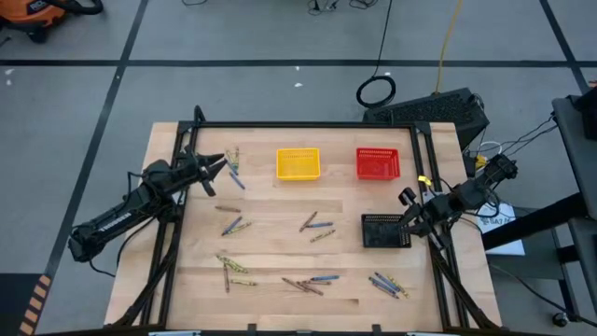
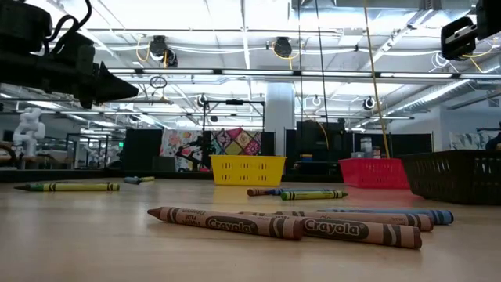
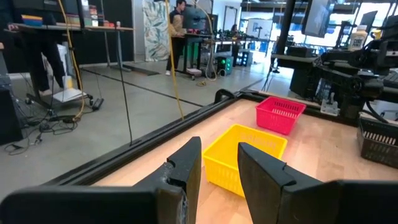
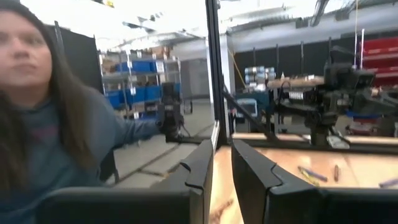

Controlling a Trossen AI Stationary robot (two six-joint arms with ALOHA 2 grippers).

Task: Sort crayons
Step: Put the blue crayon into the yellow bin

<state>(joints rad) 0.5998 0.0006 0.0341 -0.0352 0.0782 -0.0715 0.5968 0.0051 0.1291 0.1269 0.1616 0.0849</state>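
Crayons lie flat in loose groups on the wooden table (image 1: 280,245): by the far left (image 1: 233,164), at mid left (image 1: 233,225), in the middle (image 1: 315,224), and along the near side (image 1: 233,271), (image 1: 306,284), (image 1: 385,285). In the low view, brown crayons (image 2: 235,224) lie closest. My left gripper (image 1: 222,166) (image 3: 219,149) hangs open above the far left crayons, pointing level toward the yellow basket (image 3: 245,155). My right gripper (image 1: 403,200) (image 4: 222,149) hovers at the right edge above the black basket (image 1: 385,231), with a narrow gap between its fingers and nothing in it.
A yellow basket (image 1: 298,163) and a red basket (image 1: 377,163) stand at the far side, and the black basket at mid right. A dark frame (image 1: 308,125) rims the table. A person (image 4: 56,124) is close beyond the table in the right wrist view.
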